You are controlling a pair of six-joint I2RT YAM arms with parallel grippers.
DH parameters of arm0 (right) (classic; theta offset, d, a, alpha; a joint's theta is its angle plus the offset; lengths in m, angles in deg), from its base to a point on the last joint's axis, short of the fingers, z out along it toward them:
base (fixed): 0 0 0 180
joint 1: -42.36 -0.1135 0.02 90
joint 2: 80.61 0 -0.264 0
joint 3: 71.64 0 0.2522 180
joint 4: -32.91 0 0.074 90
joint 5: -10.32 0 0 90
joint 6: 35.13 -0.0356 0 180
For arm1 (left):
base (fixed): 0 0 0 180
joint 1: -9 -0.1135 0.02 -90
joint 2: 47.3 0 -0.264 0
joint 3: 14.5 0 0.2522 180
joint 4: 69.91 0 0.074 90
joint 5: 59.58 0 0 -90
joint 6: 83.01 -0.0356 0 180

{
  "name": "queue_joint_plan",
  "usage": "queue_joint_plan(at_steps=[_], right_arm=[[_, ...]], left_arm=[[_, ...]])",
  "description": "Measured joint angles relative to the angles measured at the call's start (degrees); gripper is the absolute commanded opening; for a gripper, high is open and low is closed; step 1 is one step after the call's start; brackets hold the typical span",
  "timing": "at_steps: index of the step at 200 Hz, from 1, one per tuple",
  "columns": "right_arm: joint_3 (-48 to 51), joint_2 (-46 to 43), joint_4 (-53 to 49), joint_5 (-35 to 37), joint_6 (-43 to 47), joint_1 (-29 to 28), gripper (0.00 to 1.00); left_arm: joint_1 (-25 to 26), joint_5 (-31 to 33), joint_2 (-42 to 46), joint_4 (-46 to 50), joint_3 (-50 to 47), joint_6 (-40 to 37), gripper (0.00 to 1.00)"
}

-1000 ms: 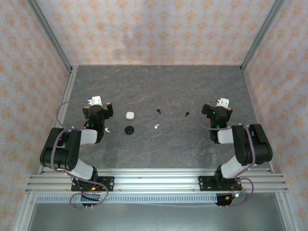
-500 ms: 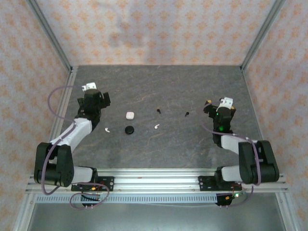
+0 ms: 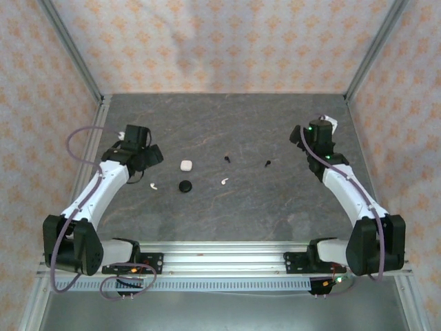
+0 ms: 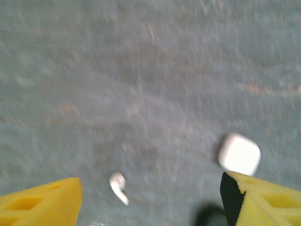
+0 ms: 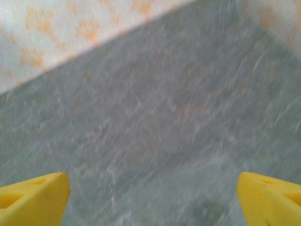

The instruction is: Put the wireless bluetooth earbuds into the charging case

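Note:
A small white charging case [image 3: 185,165] lies left of centre, with a round black charging case [image 3: 185,185] just in front of it. One white earbud [image 3: 154,185] rests to their left and another white earbud [image 3: 224,181] to their right. Two black earbuds [image 3: 227,159] [image 3: 267,163] lie farther back. My left gripper [image 3: 146,157] hovers open above the left white earbud [image 4: 117,186], with the white case [image 4: 239,153] by its right finger [image 4: 263,202]. My right gripper [image 3: 310,136] is open at the right, over bare table [image 5: 150,141], well right of the black earbuds.
The dark stone table [image 3: 227,124] is walled by patterned panels [image 3: 220,41] at the back and both sides. An aluminium rail [image 3: 220,258] with the arm bases runs along the near edge.
Both arms have unfolded and stretched out from their bases. The right gripper has moved toward the back right. The left gripper has swung out and tipped down over the left white earbud. Earbuds and cases stayed put.

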State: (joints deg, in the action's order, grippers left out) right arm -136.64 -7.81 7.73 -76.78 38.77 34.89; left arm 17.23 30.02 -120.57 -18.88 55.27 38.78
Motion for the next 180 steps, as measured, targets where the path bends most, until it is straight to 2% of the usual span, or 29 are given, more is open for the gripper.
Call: queue_joint_plan(at_steps=[34,66,112,147,180], right_arm=[[-0.7,3.9,-9.6,-3.0,-3.8,-6.4,0.89],[-6.5,8.3,-14.6,-6.7,-2.8,-13.2,0.84],[-11.3,10.6,-15.7,-13.4,-1.9,-18.7,0.84],[-10.2,10.5,-16.0,-16.1,-1.9,-21.8,0.84],[-7.7,10.2,-16.2,-17.5,-2.3,-22.2,0.84]], left_arm=[[14.0,-0.7,-0.5,5.3,-0.6,15.0,0.73],[20.4,-1.8,-5.5,6.0,-0.6,27.1,0.72],[21.6,-5.3,-11.8,3.0,-1.0,35.8,0.72],[21.4,-6.9,-16.8,1.4,-0.8,37.4,0.71],[19.7,-8.3,-19.8,-1.0,-0.5,37.4,0.72]])
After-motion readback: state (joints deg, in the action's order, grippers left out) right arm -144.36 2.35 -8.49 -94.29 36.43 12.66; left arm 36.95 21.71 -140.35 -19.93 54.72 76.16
